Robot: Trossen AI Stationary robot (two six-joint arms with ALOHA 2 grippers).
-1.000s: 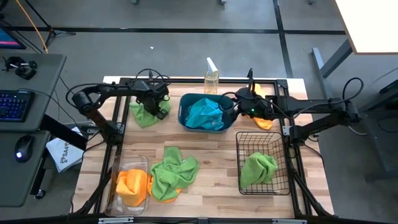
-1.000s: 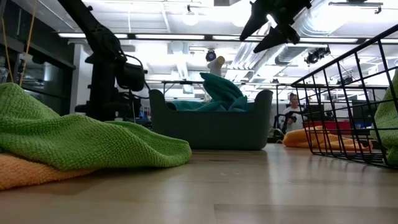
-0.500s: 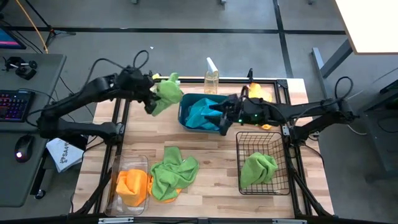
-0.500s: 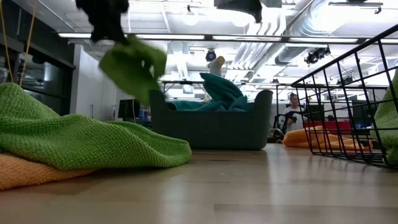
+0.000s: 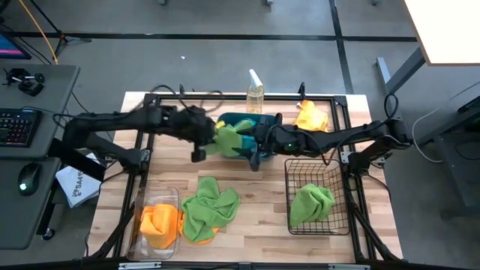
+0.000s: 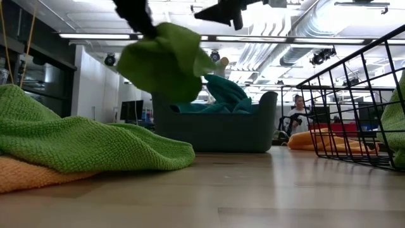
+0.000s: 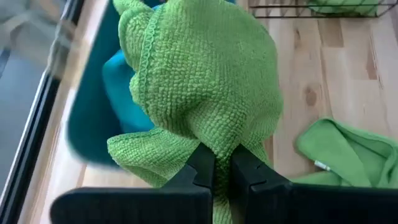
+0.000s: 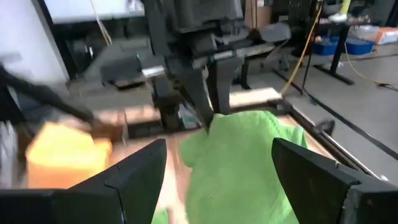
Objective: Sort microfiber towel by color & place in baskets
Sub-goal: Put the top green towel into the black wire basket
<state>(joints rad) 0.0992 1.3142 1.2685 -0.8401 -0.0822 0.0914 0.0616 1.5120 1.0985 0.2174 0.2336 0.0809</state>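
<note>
My left gripper [image 5: 213,139] is shut on a lime green towel [image 5: 228,139] in the air at the near left rim of the teal tub [image 5: 241,121]. The tub holds a turquoise towel [image 7: 121,87]. My right gripper [image 5: 255,147] is open over the tub, facing the green towel [image 8: 242,155] from the right without touching it. Another green towel [image 5: 311,202] lies in the black wire basket [image 5: 324,171]. An orange towel [image 5: 159,223] lies in the clear bin [image 5: 142,202]. A green towel [image 5: 211,205] lies on the table over an orange one. One more orange towel [image 5: 310,116] lies at the far right. My left gripper pinches a bunched fold of the green towel [image 7: 219,146] between its two fingers. The fingers come from the table's left, slanting down. The towel hangs crumpled beyond and below the fingers [image 6: 166,60], lifted clear of the table.
A clear spray bottle [image 5: 255,94] stands at the far edge behind the tub. The two arms meet closely over the tub. Bare wood shows at the table's middle [image 5: 259,191] between the green pile and the wire basket.
My left gripper has lifted the green towel off the table's far left and carried it up, then toward the right and near side, to the tub's rim. The towel now hangs clear of the table. My right gripper has gone left across the tub toward the towel.
</note>
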